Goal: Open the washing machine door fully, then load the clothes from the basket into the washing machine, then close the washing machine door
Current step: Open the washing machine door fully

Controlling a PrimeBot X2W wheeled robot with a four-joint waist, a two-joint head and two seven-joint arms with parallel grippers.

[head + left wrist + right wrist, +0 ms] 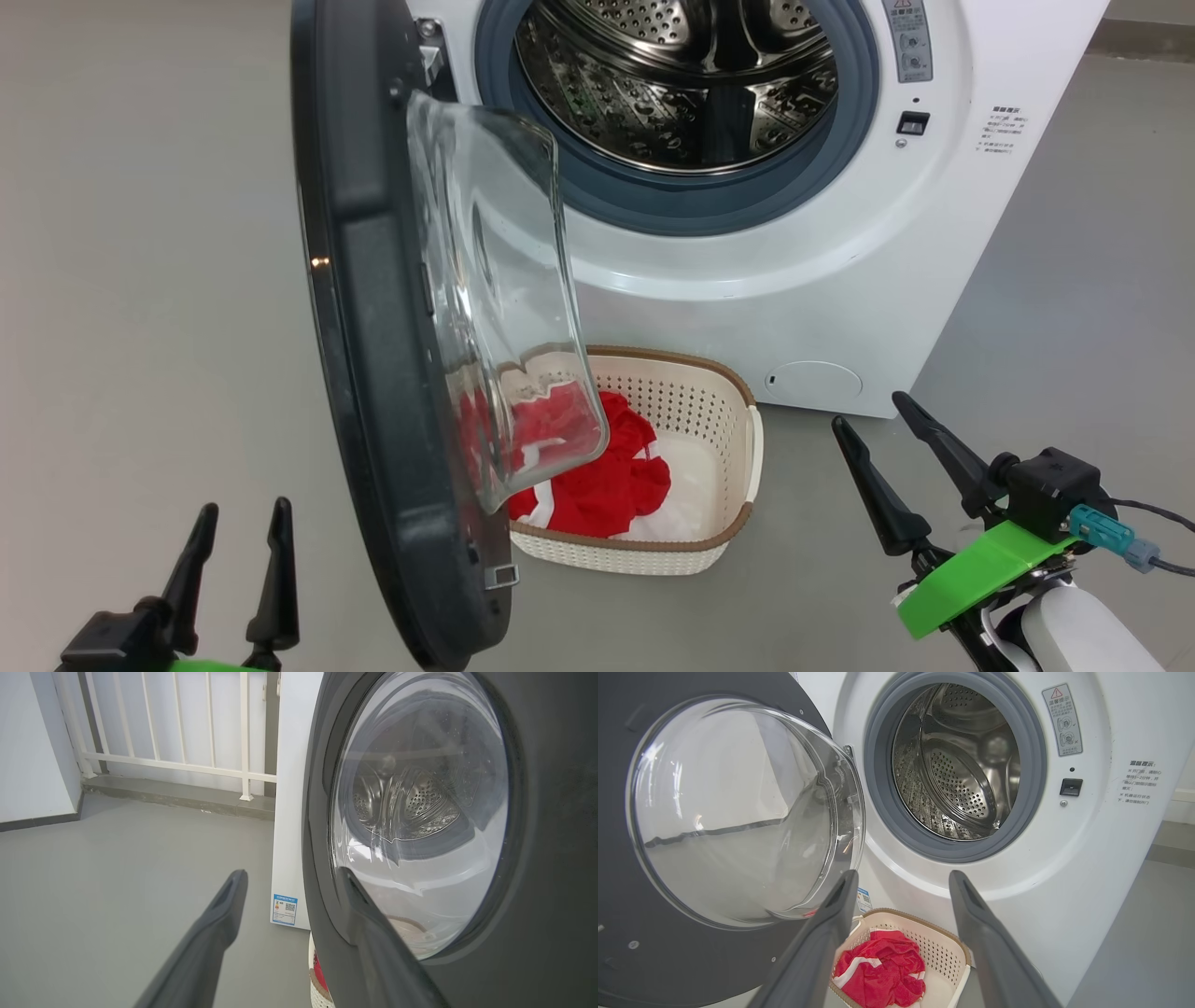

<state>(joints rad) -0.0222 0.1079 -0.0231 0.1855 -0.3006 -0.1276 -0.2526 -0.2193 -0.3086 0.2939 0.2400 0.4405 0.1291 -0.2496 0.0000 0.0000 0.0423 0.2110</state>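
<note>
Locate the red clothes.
In the head view, the red white-striped fabric clothes lie in the cream perforated plastic basket on the floor, before the white washing machine, right of its open round black door.

The basket (695, 397) sits on the floor (140, 327) just before the washer (822, 280), below the drum (672, 84). The clothes (607, 485) lie in it. The door (373, 373) stands open at its left.

A smooth grey floor (117, 868) lay around me. At its far edge I saw a white railing of slim upright bars (244, 732) standing on a low grey kerb (177, 795), with a plain white wall (32, 742) and its dark skirting strip (37, 822) just beside.
</note>
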